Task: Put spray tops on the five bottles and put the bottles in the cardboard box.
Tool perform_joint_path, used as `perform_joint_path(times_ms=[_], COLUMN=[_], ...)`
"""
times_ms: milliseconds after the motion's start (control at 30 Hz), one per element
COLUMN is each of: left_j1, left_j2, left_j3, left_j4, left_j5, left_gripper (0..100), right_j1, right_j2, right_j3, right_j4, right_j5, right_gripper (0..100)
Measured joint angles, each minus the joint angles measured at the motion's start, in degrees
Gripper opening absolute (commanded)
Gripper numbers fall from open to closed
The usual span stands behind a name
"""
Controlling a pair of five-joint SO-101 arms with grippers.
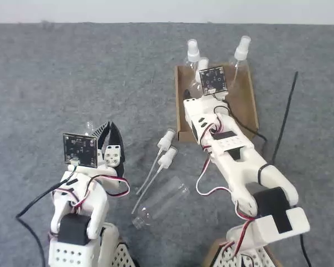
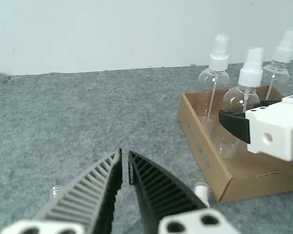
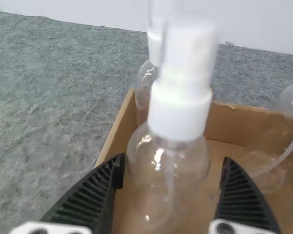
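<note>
The right gripper (image 3: 172, 168) straddles a clear round plastic bottle with a white spray top (image 3: 173, 141), which stands inside the shallow brown cardboard box (image 3: 239, 124). Its black fingers are spread and not squeezing the bottle. If the arm pulls back at an angle, a finger could catch the bottle and tip it into the capped bottles (image 1: 193, 51) close behind, or shove the light box. The left gripper (image 2: 125, 161), nearly closed on nothing, hovers near two loose white spray tops (image 1: 168, 137).
</note>
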Motion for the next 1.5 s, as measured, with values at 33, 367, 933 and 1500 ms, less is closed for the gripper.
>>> perform_joint_path(times_ms=[33,367,933,1500], left_j1=[0.0,0.0,0.0,-4.2], left_j2=[0.0,0.0,0.0,0.1], left_j3=[0.0,0.0,0.0,-2.0], left_j4=[0.0,0.0,0.0,2.1], left_j5=[0.0,0.0,0.0,-0.1], left_gripper=[1,1,1,1], right_j1=[-0.1,-0.4,-0.4,-12.9], right_j2=[0.0,0.0,-8.4,-28.9], right_j3=[0.0,-2.3,-14.6,-20.2], right_j4=[0.0,4.6,22.5,74.0], right_j5=[0.0,0.0,0.0,0.0], right_gripper=[25.0,36.3,37.4,37.3])
